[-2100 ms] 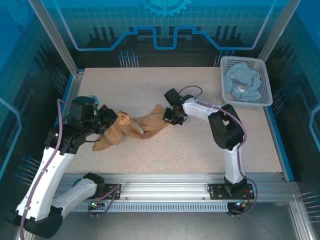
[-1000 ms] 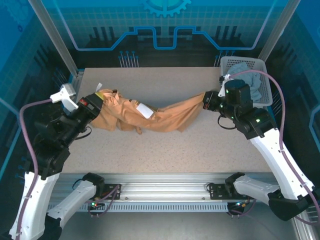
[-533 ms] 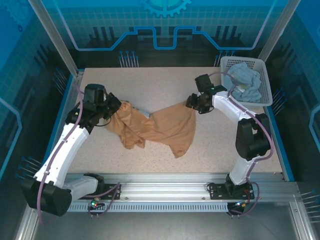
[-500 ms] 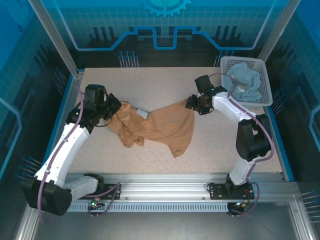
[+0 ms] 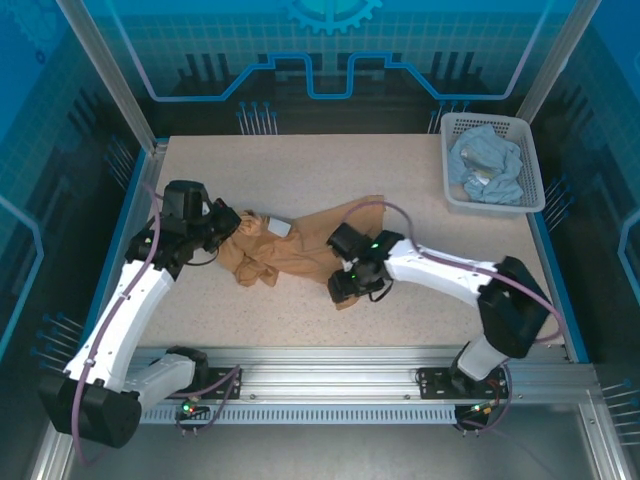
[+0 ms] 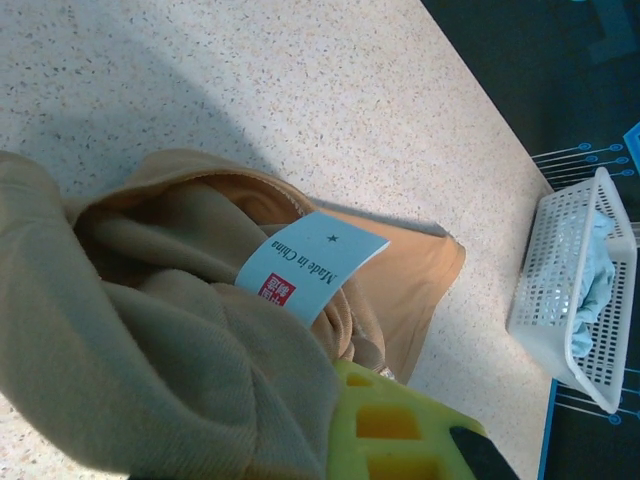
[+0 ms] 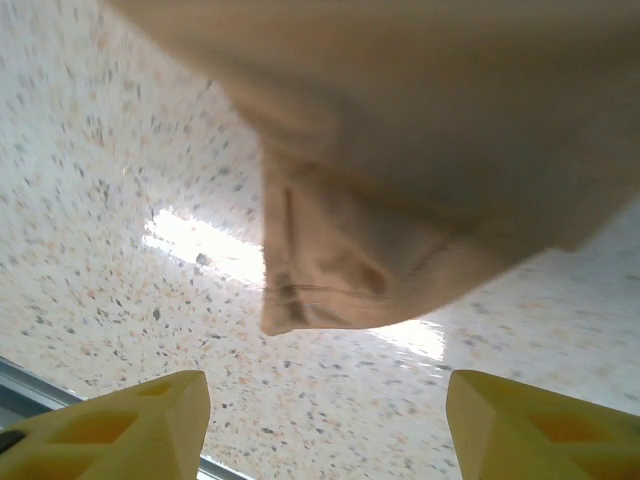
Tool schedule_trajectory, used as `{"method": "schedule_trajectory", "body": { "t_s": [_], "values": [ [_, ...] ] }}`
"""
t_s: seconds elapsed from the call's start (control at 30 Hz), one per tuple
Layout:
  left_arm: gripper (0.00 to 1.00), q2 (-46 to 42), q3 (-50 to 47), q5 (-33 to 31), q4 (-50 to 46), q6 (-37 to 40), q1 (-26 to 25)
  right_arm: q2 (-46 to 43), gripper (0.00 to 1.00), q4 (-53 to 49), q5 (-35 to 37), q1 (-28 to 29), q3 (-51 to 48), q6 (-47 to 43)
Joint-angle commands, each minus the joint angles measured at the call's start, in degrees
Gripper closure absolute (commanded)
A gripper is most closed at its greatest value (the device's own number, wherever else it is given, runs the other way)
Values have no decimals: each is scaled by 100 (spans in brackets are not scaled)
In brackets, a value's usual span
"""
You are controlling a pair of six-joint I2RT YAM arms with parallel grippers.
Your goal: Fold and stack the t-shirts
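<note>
Black left gripper [image 5: 226, 226] pinches one end of the tan shirt [image 5: 300, 250] at middle left; the shirt lies crumpled on the middle of the table [image 5: 420, 170]; it looks soft, light and floppy, so a hem corner is the best spot to grab; right gripper [image 5: 345, 287] hovers, fingers spread wide, over its lower right corner; blue shirt [image 5: 485, 165] sits in the basket [image 5: 530, 203], upper right.

Left arm [image 5: 125, 305] and right arm [image 5: 445, 268] both wore white link shells over black joint housings, trailed purple-grey cables [image 5: 380, 203] in loose loops, showed small green lights [image 5: 375, 241], and ended in blocky yellow fingers [image 6: 390, 440] with square recesses.
</note>
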Motion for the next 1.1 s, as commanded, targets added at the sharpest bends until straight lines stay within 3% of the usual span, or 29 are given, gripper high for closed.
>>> {"method": "schedule_trajectory", "body": {
  "t_s": [0.0, 0.27, 0.4, 0.43, 0.63, 0.9, 1.07],
  "values": [
    [100, -34, 79, 183, -222, 139, 60, 656, 39, -171, 342, 232, 406, -303],
    [100, -59, 180, 228, -328, 213, 102, 1607, 61, -151, 322, 329, 785, -296],
    [100, -118, 169, 208, -339, 184, 113, 1565, 95, -222, 535, 315, 798, -322],
    [100, -133, 171, 212, -339, 180, 112, 1481, 100, -243, 602, 309, 798, -322],
    [100, -266, 469, -6, -593, 238, 130, 20, 100, -355, 1188, 109, 748, -380],
    [100, -536, 1231, -343, -831, 385, 139, -2248, 100, -178, 1451, -772, 948, -787],
    [100, -1171, 1463, -370, -356, 424, 139, -3361, 100, 132, 1658, -1170, 1134, -1095]
  ]
}}
